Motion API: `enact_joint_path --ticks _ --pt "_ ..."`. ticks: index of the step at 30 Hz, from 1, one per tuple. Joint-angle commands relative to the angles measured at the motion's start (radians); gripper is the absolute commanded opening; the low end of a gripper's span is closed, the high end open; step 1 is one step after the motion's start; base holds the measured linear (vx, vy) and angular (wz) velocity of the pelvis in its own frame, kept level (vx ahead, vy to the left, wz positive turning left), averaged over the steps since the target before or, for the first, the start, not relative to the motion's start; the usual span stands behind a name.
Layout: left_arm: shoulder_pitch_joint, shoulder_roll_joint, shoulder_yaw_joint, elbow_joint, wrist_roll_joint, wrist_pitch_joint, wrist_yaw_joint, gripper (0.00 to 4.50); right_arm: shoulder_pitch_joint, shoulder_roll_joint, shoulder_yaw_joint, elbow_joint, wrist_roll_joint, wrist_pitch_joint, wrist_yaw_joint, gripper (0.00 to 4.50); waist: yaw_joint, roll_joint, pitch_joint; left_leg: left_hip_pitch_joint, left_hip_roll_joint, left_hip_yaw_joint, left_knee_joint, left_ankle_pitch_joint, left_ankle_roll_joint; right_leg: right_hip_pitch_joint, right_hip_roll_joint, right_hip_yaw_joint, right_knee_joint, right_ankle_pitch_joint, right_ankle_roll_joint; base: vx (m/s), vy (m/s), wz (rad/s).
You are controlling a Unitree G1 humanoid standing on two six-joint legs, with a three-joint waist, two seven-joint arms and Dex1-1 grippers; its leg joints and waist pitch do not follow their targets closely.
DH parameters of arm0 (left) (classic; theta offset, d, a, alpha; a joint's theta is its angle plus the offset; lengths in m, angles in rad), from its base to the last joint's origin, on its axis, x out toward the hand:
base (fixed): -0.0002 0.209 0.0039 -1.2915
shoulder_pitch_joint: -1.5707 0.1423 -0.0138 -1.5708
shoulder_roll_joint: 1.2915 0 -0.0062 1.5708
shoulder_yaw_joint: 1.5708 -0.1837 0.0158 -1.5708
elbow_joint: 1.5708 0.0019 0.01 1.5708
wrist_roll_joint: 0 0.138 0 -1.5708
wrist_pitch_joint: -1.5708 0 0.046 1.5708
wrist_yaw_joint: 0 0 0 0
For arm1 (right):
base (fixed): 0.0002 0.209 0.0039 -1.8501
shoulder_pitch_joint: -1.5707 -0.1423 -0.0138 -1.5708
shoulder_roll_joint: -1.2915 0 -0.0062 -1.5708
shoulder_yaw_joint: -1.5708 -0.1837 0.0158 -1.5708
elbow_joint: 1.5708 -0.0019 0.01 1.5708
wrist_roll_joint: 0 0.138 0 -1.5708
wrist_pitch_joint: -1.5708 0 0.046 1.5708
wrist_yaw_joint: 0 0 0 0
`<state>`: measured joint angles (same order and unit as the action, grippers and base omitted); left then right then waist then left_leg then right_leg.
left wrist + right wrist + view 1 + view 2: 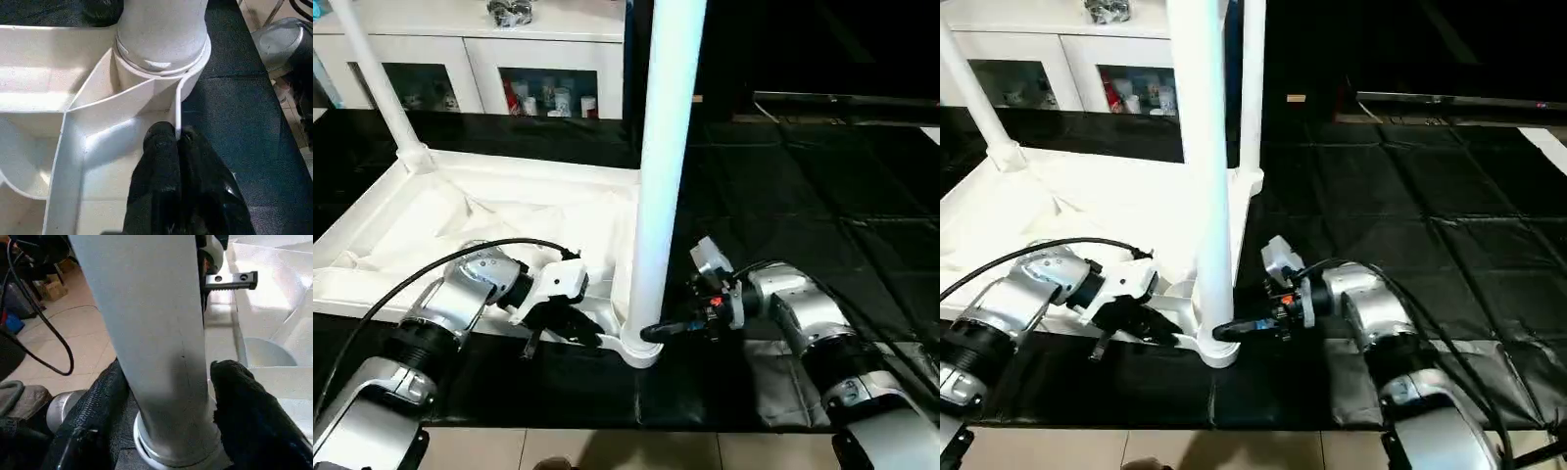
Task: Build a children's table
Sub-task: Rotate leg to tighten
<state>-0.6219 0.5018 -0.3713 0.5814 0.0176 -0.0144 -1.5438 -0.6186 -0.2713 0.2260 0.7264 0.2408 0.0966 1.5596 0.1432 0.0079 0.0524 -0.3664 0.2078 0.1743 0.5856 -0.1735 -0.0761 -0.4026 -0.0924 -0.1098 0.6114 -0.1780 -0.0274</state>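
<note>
The upturned table top (421, 220) lies on the black mat. The left gripper (176, 139) clamps its thin rim (stiff, smooth plastic). The right gripper (168, 382) straddles the socketed leg (656, 166) low down, not visibly pressing; the leg looks light.

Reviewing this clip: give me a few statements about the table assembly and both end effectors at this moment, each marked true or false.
1. The table top lies upside down on the black mat, ribbed underside up. True.
2. The near leg lies flat on the mat. False: it stands upright in the near corner socket.
3. The left end effector is shut on the table top's rim, beside that socket. True.
4. The right end effector is away from the near leg. False: its fingers sit on either side of the leg, just above the socket.
5. A second leg stands in the far corner. True.
6. The cabinet behind the table is black. False: it is white with glass doors.
</note>
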Motion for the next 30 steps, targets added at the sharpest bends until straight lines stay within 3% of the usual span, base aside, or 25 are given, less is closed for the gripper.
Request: enact_joint_path --ticks 1,6,13,18,21,23,24,26,27,29,30 --pt "0.008 -0.002 -0.042 -0.024 0.016 0.005 -0.046 0.00 -0.020 0.004 0.002 0.006 -0.004 -0.013 0.001 2.35 -0.005 0.002 -0.070 0.013 0.036 -0.004 -0.070 -0.226 0.027 0.052 -0.067 0.059 -0.068 -0.234 -0.215 0.000 0.000 0.00" --pt "0.007 0.000 -0.045 -0.024 0.019 0.010 -0.040 0.00 -0.021 0.023 -0.003 0.019 -0.006 -0.015 0.000 2.02 -0.006 0.002 -0.070 0.011 0.035 -0.005 -0.070 -0.226 0.026 0.053 -0.067 0.059 -0.068 -0.230 -0.214 0.000 0.000 0.00" --pt "0.007 -0.001 -0.040 -0.026 0.019 0.030 -0.020 0.00 -0.013 0.027 -0.005 0.018 0.001 -0.008 0.015 2.00 -0.006 0.008 -0.070 0.013 0.035 -0.006 -0.070 -0.233 0.023 0.052 -0.066 0.059 -0.068 -0.234 -0.217 0.000 0.000 0.00" --pt "-0.021 -0.044 -0.005 0.019 0.026 0.114 0.097 0.00 0.032 0.041 -0.036 -0.030 0.023 0.009 -0.070 2.00 -0.006 0.005 -0.069 0.015 0.035 -0.005 -0.071 -0.246 0.019 0.052 -0.065 0.059 -0.071 -0.245 -0.218 0.000 0.000 0.00" --pt "-0.051 -0.092 0.032 0.062 0.021 0.171 0.201 0.00 0.067 0.068 -0.069 -0.048 0.012 0.018 -0.214 1.98 -0.004 0.006 -0.064 0.022 0.033 -0.005 -0.072 -0.281 0.005 0.048 -0.067 0.059 -0.080 -0.315 -0.197 0.000 0.000 0.00" --pt "-0.072 -0.126 0.058 0.089 0.014 0.208 0.272 0.00 0.084 0.093 -0.091 -0.045 -0.004 0.026 -0.327 1.96 -0.008 0.002 -0.059 0.021 0.028 -0.007 -0.076 -0.300 -0.009 0.049 -0.068 0.058 -0.091 -0.406 -0.157 0.000 0.000 0.00" --pt "-0.084 -0.143 0.070 0.105 0.012 0.222 0.310 0.00 0.090 0.111 -0.103 -0.036 -0.012 0.028 -0.392 1.96 -0.015 0.001 -0.057 0.023 0.024 -0.012 -0.076 -0.327 -0.016 0.049 -0.073 0.054 -0.103 -0.502 -0.124 0.000 0.000 0.00" --pt "-0.110 -0.178 0.092 0.143 0.015 0.237 0.395 0.00 0.088 0.159 -0.131 -0.011 -0.022 0.034 -0.529 1.96 -0.026 0.002 -0.056 0.015 0.021 -0.018 -0.079 -0.322 -0.020 0.054 -0.073 0.049 -0.107 -0.533 -0.094 0.000 0.000 0.00" --pt "-0.136 -0.213 0.112 0.177 0.015 0.253 0.473 0.00 0.082 0.210 -0.155 0.013 -0.033 0.032 -0.659 1.95 -0.037 0.002 -0.057 0.018 0.019 -0.019 -0.079 -0.328 -0.030 0.048 -0.072 0.048 -0.110 -0.543 -0.085 0.000 0.000 0.00" --pt "-0.147 -0.230 0.127 0.190 0.009 0.265 0.514 0.00 0.069 0.230 -0.169 0.032 -0.029 0.042 -0.714 1.95 -0.051 -0.001 -0.057 0.013 0.016 -0.024 -0.079 -0.336 -0.028 0.054 -0.073 0.043 -0.113 -0.559 -0.075 0.000 0.000 0.00" --pt "-0.165 -0.259 0.148 0.212 0.006 0.277 0.587 0.00 0.037 0.264 -0.188 0.076 -0.028 0.041 -0.805 1.95 -0.058 0.004 -0.057 0.010 0.015 -0.024 -0.079 -0.336 -0.021 0.054 -0.071 0.042 -0.114 -0.553 -0.075 0.000 0.000 0.00"
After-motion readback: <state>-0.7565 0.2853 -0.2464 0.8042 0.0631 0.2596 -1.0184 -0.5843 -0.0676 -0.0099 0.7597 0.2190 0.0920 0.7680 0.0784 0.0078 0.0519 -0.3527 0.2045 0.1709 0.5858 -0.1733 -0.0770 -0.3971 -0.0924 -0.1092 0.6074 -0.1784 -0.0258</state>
